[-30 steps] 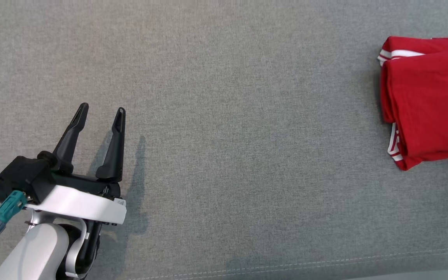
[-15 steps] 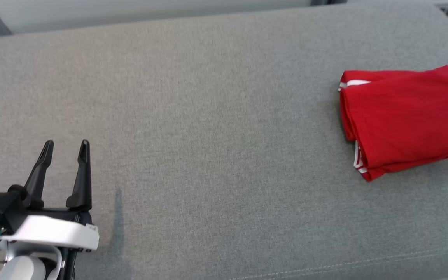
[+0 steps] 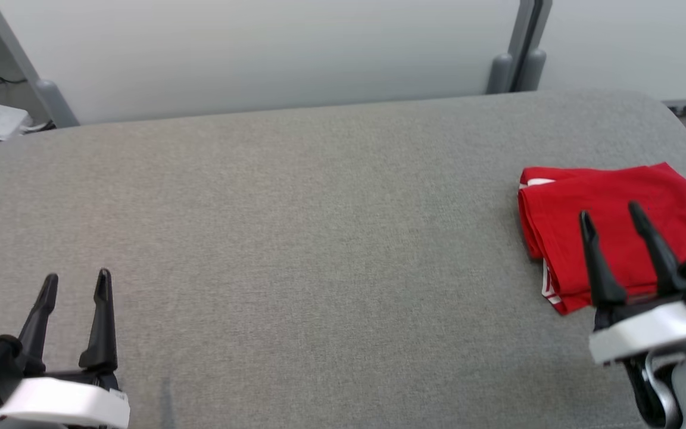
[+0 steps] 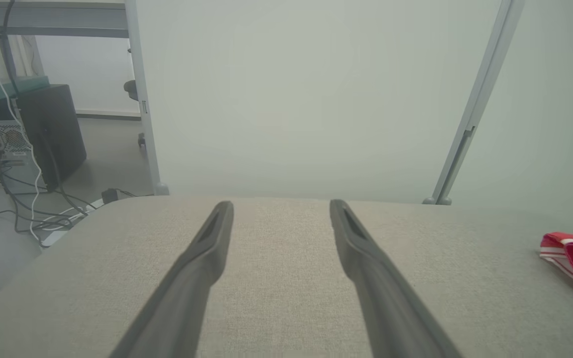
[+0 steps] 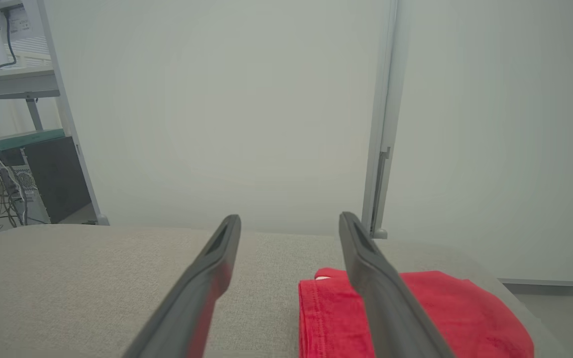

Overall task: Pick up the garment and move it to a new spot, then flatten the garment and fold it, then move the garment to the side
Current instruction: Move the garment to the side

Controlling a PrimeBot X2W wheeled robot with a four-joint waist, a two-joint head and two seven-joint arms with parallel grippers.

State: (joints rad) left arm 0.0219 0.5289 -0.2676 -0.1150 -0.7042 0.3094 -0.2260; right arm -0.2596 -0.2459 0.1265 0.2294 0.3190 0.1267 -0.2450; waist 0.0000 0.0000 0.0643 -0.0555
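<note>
Grey woven upholstered surface (image 3: pixel 319 238) | folded red garment (image 3: pixel 557 238), white-striped hem

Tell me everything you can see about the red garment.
The red garment looks like soft knit cloth, folded into a rough rectangle of several layers, with white striped trim showing at its left edge. It lies flat near the right end of the grey upholstered surface, which is all that supports it. The open right end effector is poised over its near side, gripping nothing.
</note>
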